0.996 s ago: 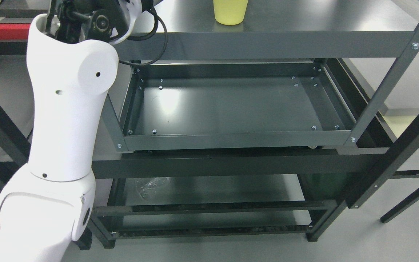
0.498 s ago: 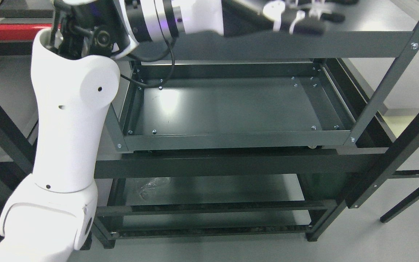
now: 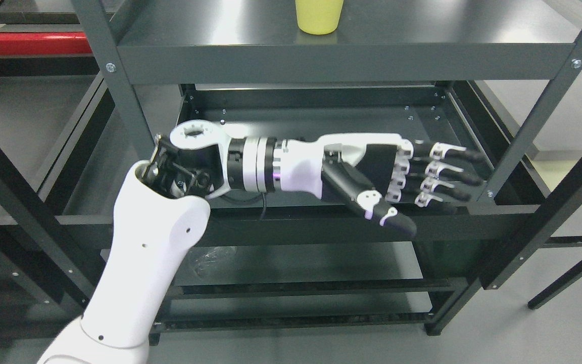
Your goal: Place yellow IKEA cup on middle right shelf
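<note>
One arm, the left, enters at lower left of the dark metal rack (image 3: 341,60); its left hand (image 3: 397,177) lies flat before the tray level below the rack's top board, fingers straight and spread, empty, seemingly clear of any load. The yellow cup (image 3: 319,17) stands upright on that top board, above the hand. No legible writing.

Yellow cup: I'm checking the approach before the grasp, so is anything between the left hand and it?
Yes. The yellow cup stands on the top shelf, while the left hand, fingers spread and holding nothing, hangs lower, in front of the tray shelf. The top shelf's front rail lies between them.
</note>
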